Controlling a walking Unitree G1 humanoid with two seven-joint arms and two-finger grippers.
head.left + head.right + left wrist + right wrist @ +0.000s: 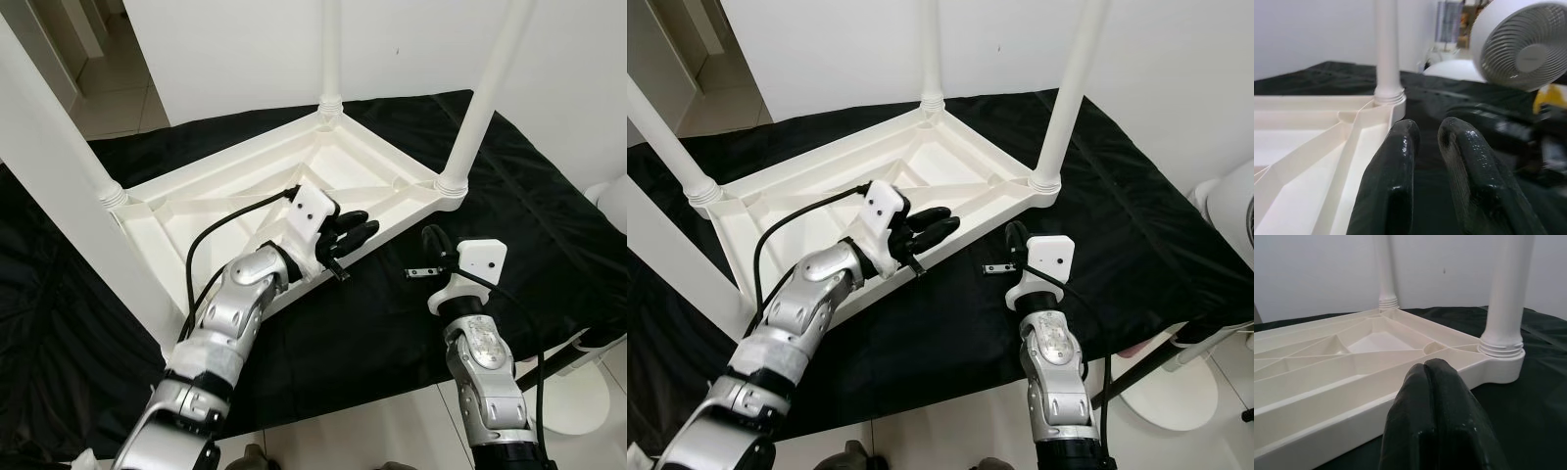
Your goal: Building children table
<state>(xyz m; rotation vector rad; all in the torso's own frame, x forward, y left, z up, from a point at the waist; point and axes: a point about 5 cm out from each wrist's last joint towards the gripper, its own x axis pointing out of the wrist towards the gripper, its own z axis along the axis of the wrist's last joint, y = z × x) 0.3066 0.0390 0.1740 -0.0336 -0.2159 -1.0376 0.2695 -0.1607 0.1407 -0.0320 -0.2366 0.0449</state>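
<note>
White table top (235,211) is laid upside down on black cloth (549,225), legs (482,98) upright. Left tool (345,238), slightly spread, is held over its near rim; right tool (433,246), pressed together, is held beside it.

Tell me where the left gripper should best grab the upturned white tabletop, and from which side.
Probably the near long rim of the tabletop, approached from the robot's side. It is a thin upright wall facing the left gripper, with a hollow behind it for one of the fingers.

there's a wrinkly black plastic sheet (549,225) spread underneath everything, a round white fan with a slatted grille (1520,41) off to one side, plain white wall (235,49) and pale tiled floor (122,98) behind
</note>
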